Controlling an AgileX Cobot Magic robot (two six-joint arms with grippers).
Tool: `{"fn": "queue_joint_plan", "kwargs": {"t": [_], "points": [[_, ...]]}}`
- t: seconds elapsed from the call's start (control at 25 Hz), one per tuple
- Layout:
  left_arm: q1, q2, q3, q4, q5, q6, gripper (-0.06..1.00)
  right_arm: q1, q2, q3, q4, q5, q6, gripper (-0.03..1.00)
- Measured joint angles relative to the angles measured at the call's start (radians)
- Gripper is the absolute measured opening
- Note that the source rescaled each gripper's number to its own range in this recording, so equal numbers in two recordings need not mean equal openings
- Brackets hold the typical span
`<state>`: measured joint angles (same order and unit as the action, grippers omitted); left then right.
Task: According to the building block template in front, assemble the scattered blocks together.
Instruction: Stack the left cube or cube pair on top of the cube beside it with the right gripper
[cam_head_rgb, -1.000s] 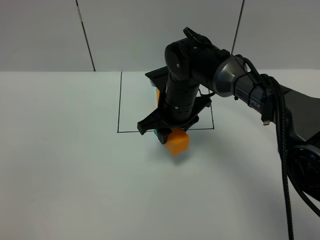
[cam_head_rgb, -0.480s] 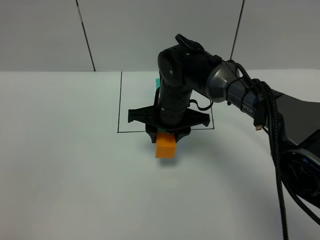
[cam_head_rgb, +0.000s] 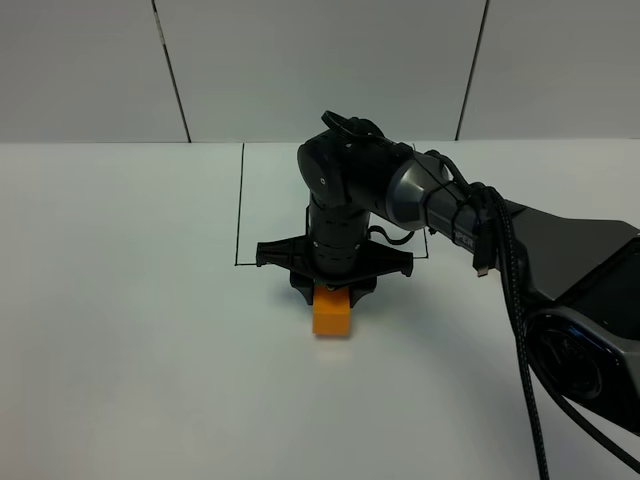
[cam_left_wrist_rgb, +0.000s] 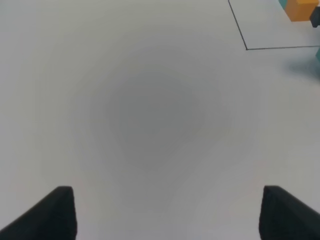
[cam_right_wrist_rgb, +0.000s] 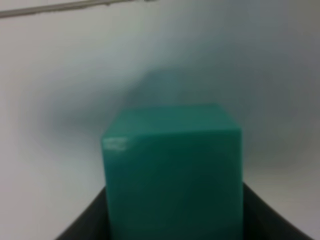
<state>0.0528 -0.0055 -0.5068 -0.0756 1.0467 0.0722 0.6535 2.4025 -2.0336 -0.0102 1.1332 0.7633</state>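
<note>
The white table (cam_head_rgb: 120, 330) fills most of the high view, with a thin black drawn frame (cam_head_rgb: 240, 205) toward its back. The right arm (cam_head_rgb: 440, 205) reaches across from the right side and bends down over the frame's front line, hiding most of what lies inside it.

The right gripper (cam_head_rgb: 333, 288) points down just in front of that line. Its wrist view is filled by a plain matte teal cube (cam_right_wrist_rgb: 172, 172), sharp-edged and slightly blurred, with dark finger parts showing at either side of its base; the jaws are clenched on it. The high view shows none of this cube (the gripper body covers it).

An orange cube (cam_head_rgb: 332, 315), the same plain matte kind, is held just above the table at the gripper's front, joined to the teal cube, outside the frame and touching or nearly touching the gripper. The right wrist view does not show it.

The template (cam_left_wrist_rgb: 300, 9) appears only in the left wrist view, at the picture's far corner: an orange block with a sliver of teal beside it, inside the frame's corner (cam_left_wrist_rgb: 246, 48); the high view hides it behind the arm.

The left gripper (cam_left_wrist_rgb: 167, 215) shows only as two dark fingertips (cam_left_wrist_rgb: 57, 212) set wide apart over bare table, released and holding nothing.
</note>
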Motion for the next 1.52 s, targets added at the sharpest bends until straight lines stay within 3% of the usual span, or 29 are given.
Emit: {"fn": "queue_joint_plan", "kwargs": {"t": [1.04,1.12,1.24,1.36,1.52], "points": [[0.000,0.000,0.000,0.000,0.000,0.001,0.67,0.031,0.039,0.000,-0.052,0.000,-0.097,0.04],[0.000,0.000,0.000,0.000,0.000,0.001,0.67,0.031,0.041,0.000,-0.051,0.002,-0.102,0.18],[0.000,0.000,0.000,0.000,0.000,0.001,0.67,0.031,0.041,0.000,-0.050,0.004,-0.106,0.56],[0.000,0.000,0.000,0.000,0.000,0.001,0.67,0.031,0.041,0.000,-0.049,0.004,-0.108,0.85],[0.000,0.000,0.000,0.000,0.000,0.001,0.67,0.031,0.037,0.000,-0.047,0.009,-0.112,0.98]]}}
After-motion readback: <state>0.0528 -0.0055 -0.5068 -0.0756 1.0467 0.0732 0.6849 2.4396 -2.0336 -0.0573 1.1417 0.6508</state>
